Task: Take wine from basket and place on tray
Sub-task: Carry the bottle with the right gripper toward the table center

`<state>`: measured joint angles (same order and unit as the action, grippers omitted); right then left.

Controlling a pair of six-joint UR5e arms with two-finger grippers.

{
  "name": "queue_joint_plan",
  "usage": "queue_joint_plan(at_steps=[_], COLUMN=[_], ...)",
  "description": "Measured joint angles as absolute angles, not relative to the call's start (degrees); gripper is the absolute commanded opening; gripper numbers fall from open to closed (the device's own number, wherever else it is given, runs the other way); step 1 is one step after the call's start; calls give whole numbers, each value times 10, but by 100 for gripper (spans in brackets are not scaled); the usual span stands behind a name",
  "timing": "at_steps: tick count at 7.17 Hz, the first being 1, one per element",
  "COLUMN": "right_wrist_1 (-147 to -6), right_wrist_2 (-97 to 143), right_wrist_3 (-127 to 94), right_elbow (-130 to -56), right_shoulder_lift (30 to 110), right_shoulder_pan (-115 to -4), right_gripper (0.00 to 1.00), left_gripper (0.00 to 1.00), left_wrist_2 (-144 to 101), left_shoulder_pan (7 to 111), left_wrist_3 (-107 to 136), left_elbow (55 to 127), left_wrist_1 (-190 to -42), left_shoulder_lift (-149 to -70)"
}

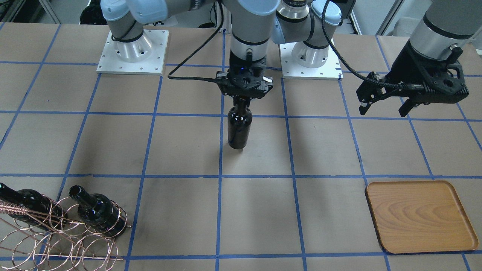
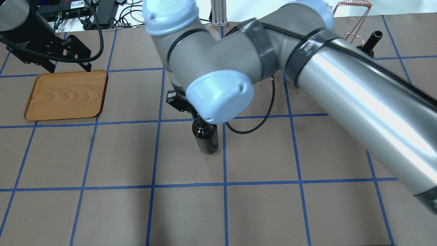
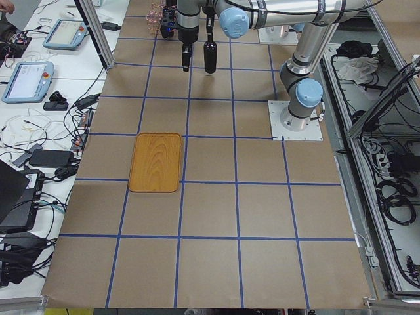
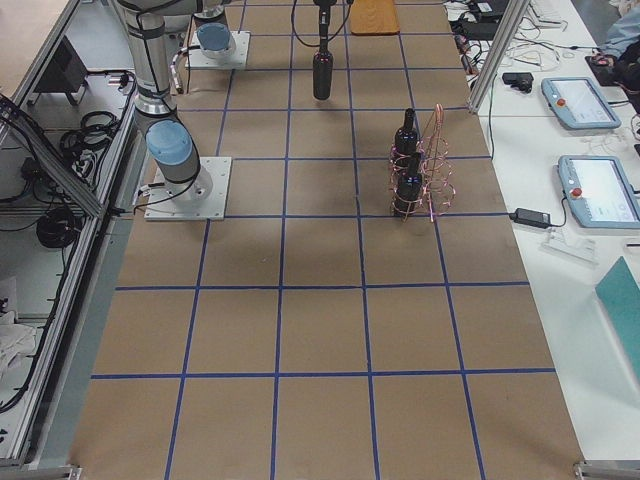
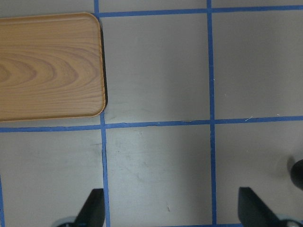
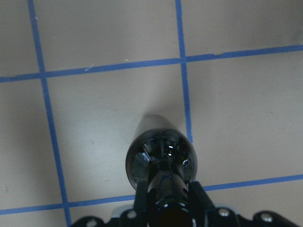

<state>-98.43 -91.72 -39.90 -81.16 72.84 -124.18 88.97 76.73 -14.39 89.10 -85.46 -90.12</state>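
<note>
While the right tool (image 1: 241, 101) clasps its neck, wine (image 1: 239, 128) sits beneath.

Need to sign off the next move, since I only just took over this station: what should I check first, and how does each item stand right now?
1. Right tool shut on the neck of the wine: ok.
2. Wine upright, hanging straight below the tool: ok.
3. Wine's base resting on the table or lifted off it: lifted.
4. Tray empty, with room for the wine: ok.
5. Left tool open, holding nothing, apart from the tray and the wine: ok.
6. Two other bottles seated in the basket, far from the held wine: ok.
</note>
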Motion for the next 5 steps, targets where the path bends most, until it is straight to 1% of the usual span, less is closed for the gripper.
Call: queue_joint_plan(at_steps=[2,4,5], right_wrist_1=[-999,-1002,-1004], right_wrist_2=[-916,-915,-915], right_wrist_3=[-452,-466,-468], right_elbow=[-768,-747,-744], right_shoulder_lift=[689,676,674], right_shoulder_pan=[-1289,-1311,-1315], right_gripper=[0,0,14], left_gripper=[100,100,100], left_wrist_2=[890,884,882], left_shoulder_pan=[760,746,742], left_wrist_3=[-144,-144,-144], left_elbow=[890,891,891], left_wrist_1=[-855,-854,-854], left_shoulder_lift=[-901,-903,-904])
